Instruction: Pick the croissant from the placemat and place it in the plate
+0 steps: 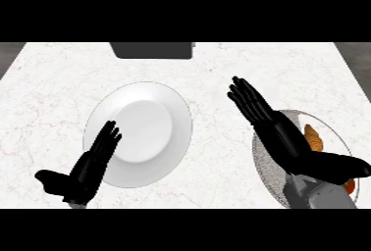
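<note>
A white round plate [148, 122] lies on the marble counter, left of centre. At the right, a grey speckled round placemat [267, 164] holds the golden-brown croissant [314, 138], partly hidden by my right hand. My right hand [279, 130] hovers over the placemat's left part, fingers straight and pointing up-left, thumb out to the right past the croissant; it holds nothing. My left hand [91, 164] is open at the plate's lower left rim, fingers up, overlapping the rim.
A dark grey box-like object [152, 50] sits at the counter's far edge, above the plate. The white marble counter [217, 68] stretches between plate and placemat and behind both.
</note>
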You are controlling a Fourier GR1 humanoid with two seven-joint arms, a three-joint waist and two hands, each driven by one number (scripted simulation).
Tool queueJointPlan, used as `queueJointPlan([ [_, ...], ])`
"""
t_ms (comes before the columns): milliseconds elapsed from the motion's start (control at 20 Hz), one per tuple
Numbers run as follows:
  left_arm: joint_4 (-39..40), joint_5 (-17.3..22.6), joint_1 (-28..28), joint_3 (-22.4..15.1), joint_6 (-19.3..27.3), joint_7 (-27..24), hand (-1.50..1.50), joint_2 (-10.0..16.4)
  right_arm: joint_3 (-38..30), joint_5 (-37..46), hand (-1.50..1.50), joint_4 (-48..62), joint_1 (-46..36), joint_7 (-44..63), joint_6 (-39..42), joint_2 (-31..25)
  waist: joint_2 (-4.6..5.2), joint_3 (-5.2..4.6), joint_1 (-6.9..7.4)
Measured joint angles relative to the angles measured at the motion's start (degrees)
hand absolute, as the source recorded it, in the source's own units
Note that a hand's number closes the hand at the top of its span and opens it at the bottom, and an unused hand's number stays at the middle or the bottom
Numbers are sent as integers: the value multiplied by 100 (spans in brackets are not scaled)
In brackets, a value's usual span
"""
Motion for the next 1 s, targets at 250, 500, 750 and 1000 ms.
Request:
queueJointPlan([
  [250, -345, -296, -666, 381, 185, 147, 0, 493, -362, 762, 150, 928, -453, 175, -564, -226, 83, 130, 137],
  [500, -489, -585, -1062, 631, 292, 167, 0, 932, -280, 2396, 150, 1941, -397, 951, -1169, -1362, 130, 81, 129],
  [750, -589, -674, -1459, 759, 353, 505, 0, 1169, -422, 3496, -150, 2676, -303, 1294, -3096, -787, 122, 162, 116],
  [1000, -651, -686, -1744, 846, 375, 924, 0, 1244, -536, 4125, -150, 3150, -316, 797, -4672, -34, 98, 182, 100],
])
